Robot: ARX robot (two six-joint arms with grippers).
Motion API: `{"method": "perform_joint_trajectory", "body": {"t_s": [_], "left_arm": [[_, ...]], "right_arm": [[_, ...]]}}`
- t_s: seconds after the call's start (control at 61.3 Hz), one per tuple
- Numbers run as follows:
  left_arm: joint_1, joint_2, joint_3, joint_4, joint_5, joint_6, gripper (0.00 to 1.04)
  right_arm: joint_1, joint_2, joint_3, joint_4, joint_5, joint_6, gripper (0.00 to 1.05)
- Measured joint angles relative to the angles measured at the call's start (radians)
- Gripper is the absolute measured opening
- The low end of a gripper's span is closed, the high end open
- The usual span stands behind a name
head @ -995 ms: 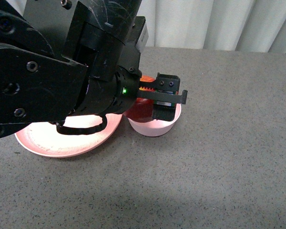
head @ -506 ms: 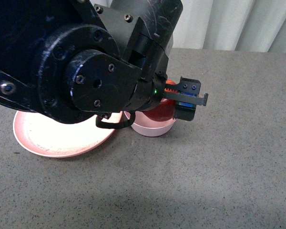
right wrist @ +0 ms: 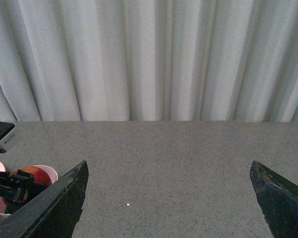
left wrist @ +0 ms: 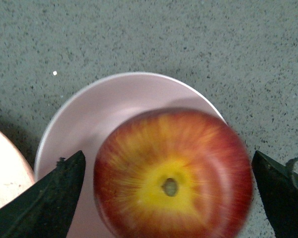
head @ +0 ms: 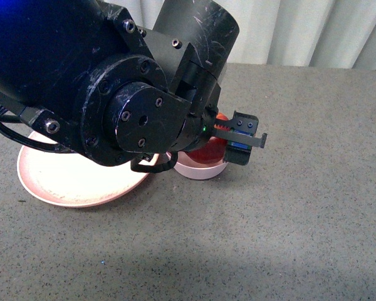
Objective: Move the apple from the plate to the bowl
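The red apple (left wrist: 174, 173), with a yellow patch round its stem, sits in the small pale-pink bowl (left wrist: 99, 114). My left gripper (left wrist: 171, 198) hangs open right above it, one dark finger on each side, and a gap shows between each finger and the apple. In the front view the apple (head: 210, 150) shows in the bowl (head: 203, 168) under the left gripper (head: 238, 141). The salmon plate (head: 69, 182) lies left of the bowl, partly hidden by my left arm. My right gripper (right wrist: 169, 198) is open over bare table, far from the bowl (right wrist: 48, 172).
The grey speckled table (head: 301, 219) stretches to the right and front of the bowl. White curtains (right wrist: 149, 59) hang behind the table's far edge. My bulky left arm (head: 81, 81) blocks the upper left of the front view.
My left arm has moved down a little, and its gripper has shifted a little to the right over the bowl. The apple stays in the bowl.
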Motion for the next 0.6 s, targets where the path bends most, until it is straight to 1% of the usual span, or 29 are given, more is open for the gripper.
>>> {"method": "perform_joint_trajectory", "body": {"t_s": [0.082,0.179,0.375,0.44,0.538,0.555,0.587,0.604], "left_arm": [[-0.001,-0.008,-0.001,0.002,0.002,-0.001,0.98],[-0.003,-0.03,-0.019,0.027,-0.004,-0.001,0.98],[0.004,-0.152,-0.114,0.107,-0.027,-0.007,0.98],[0.016,-0.212,-0.165,0.148,-0.028,-0.007,0.98],[0.037,-0.274,-0.22,0.161,-0.034,-0.006,0.98],[0.038,-0.279,-0.227,0.166,-0.045,-0.003,0.98],[0.04,-0.279,-0.263,0.255,-0.121,0.026,0.94],[0.044,-0.279,-0.293,0.348,-0.185,0.038,0.91]], "right_arm": [[0.0,0.0,0.0,0.0,0.0,0.0,0.95],[0.0,0.0,0.0,0.0,0.0,0.0,0.95],[0.0,0.0,0.0,0.0,0.0,0.0,0.95],[0.0,0.0,0.0,0.0,0.0,0.0,0.95],[0.0,0.0,0.0,0.0,0.0,0.0,0.95],[0.0,0.0,0.0,0.0,0.0,0.0,0.95],[0.0,0.0,0.0,0.0,0.0,0.0,0.95],[0.0,0.0,0.0,0.0,0.0,0.0,0.95]]}}
